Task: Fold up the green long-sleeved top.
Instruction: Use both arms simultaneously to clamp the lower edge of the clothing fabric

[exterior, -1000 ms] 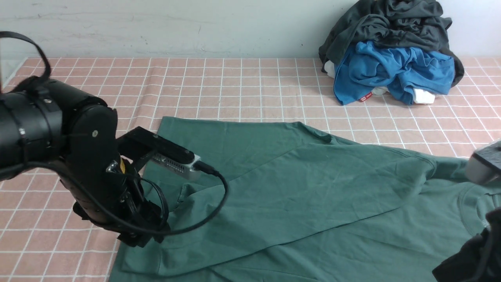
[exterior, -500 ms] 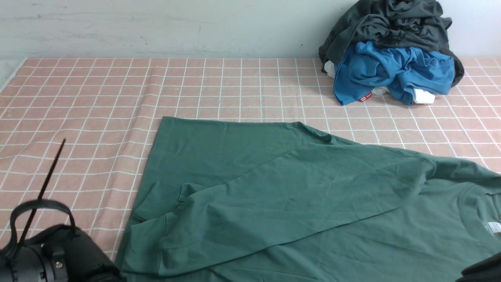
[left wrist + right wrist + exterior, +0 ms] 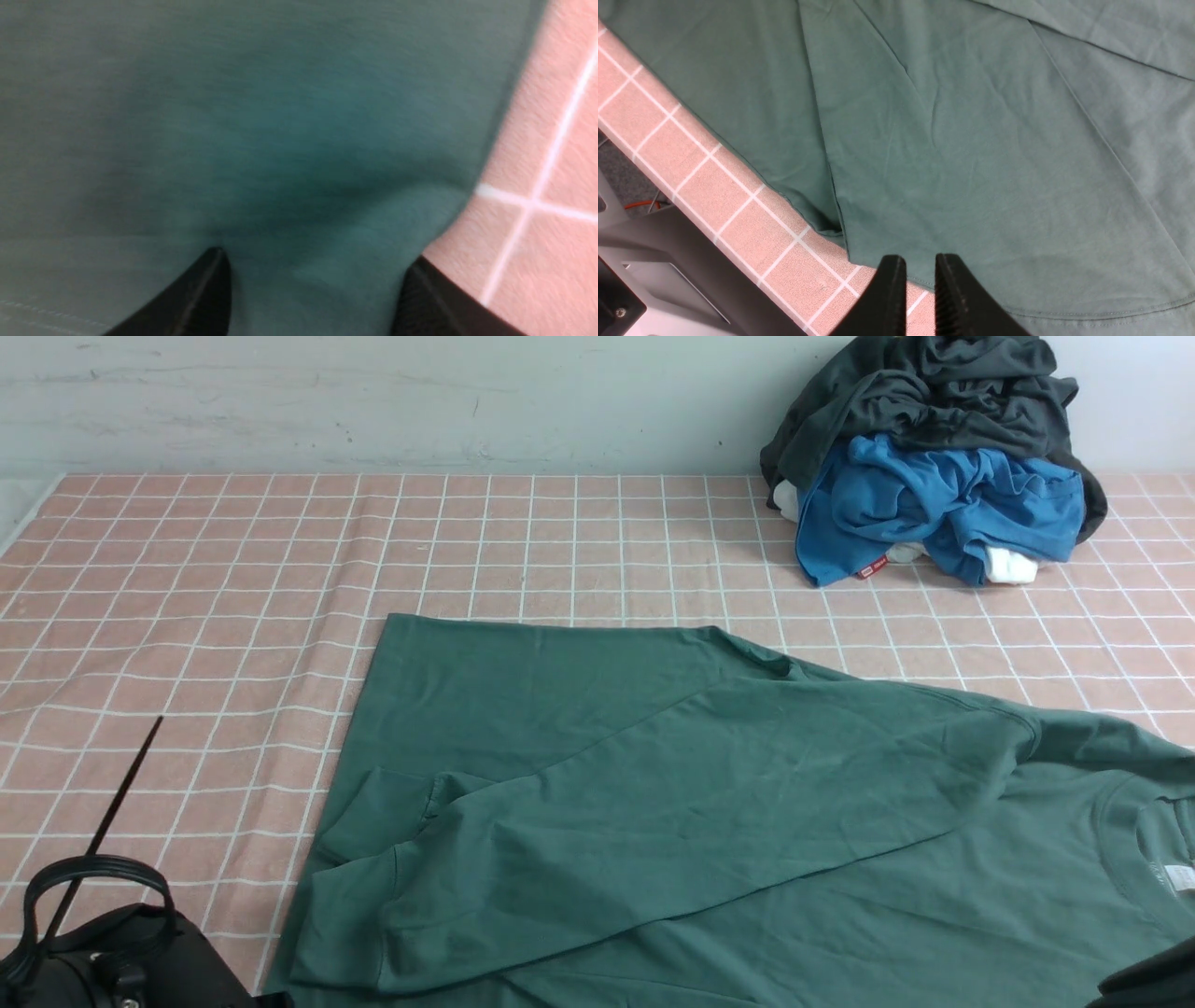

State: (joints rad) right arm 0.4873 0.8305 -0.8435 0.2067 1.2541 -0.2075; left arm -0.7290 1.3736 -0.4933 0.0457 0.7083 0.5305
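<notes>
The green long-sleeved top lies spread on the pink checked tablecloth, with one sleeve folded slantwise across its body and the cuff near the left hem. My left gripper is open, its jaws wide apart just above the top at its edge. In the front view part of the left arm shows, at the near left corner. My right gripper is shut and empty, with only a narrow slit between the jaws, over the hem of the top near the table's front edge.
A pile of clothes stands at the back right against the wall: a charcoal-grey garment over a bright blue one. The table's near edge and a grey metal frame show in the right wrist view.
My left arm has drawn back from over the folded sleeve's cuff to the near left corner. My right arm has moved mostly out of the front view at the right.
</notes>
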